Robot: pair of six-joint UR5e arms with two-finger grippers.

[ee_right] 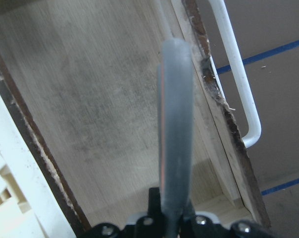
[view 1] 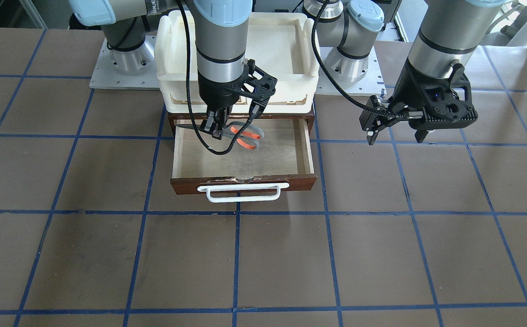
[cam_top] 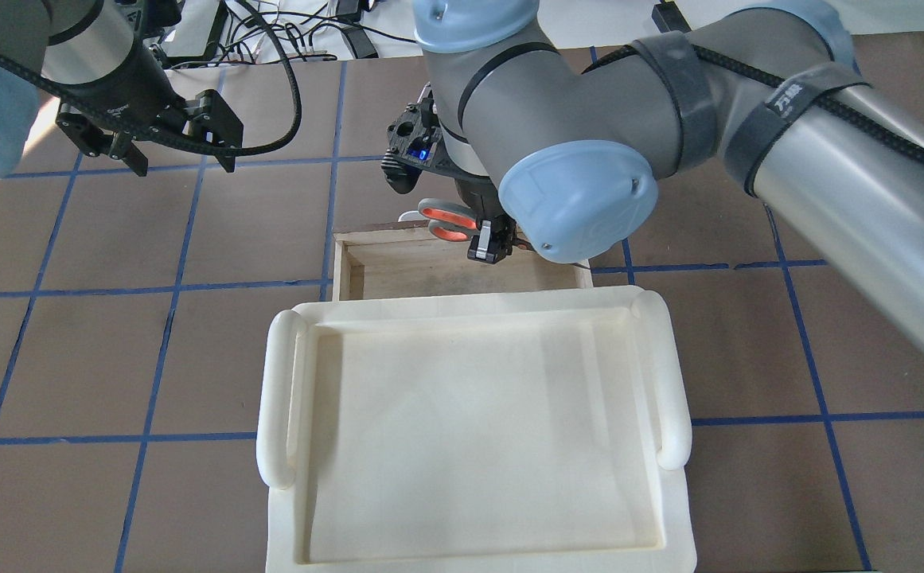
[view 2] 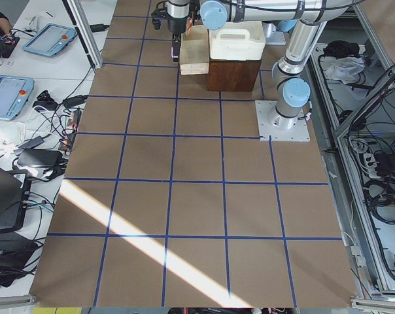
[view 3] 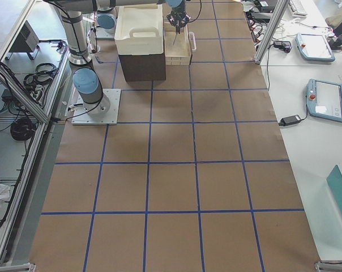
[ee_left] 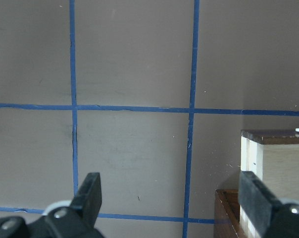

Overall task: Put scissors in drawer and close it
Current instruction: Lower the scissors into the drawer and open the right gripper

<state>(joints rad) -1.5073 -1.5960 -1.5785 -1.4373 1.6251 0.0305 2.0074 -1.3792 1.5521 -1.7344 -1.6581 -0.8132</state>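
drawer [view 1: 299, 182] dark stained wood, chipped rough top edge, pale scuffed plywood inside, glossy white handle [view 1: 243, 197]; scissors [view 1: 245, 136] matt grey plastic, orange-lined; tray [cam_top: 278, 414] smooth white plastic; table [view 1: 109, 254] matt brown.

Grey tubular arms [cam_top: 828, 159] with pale-blue joint caps [cam_top: 577, 199], black cables [view 1: 189, 91], black fingers [ee_left: 90, 196].

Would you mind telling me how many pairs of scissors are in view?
1. The scissors are clamped in the right gripper over the open drawer; no other pair shows, though the right arm hides part of the drawer.
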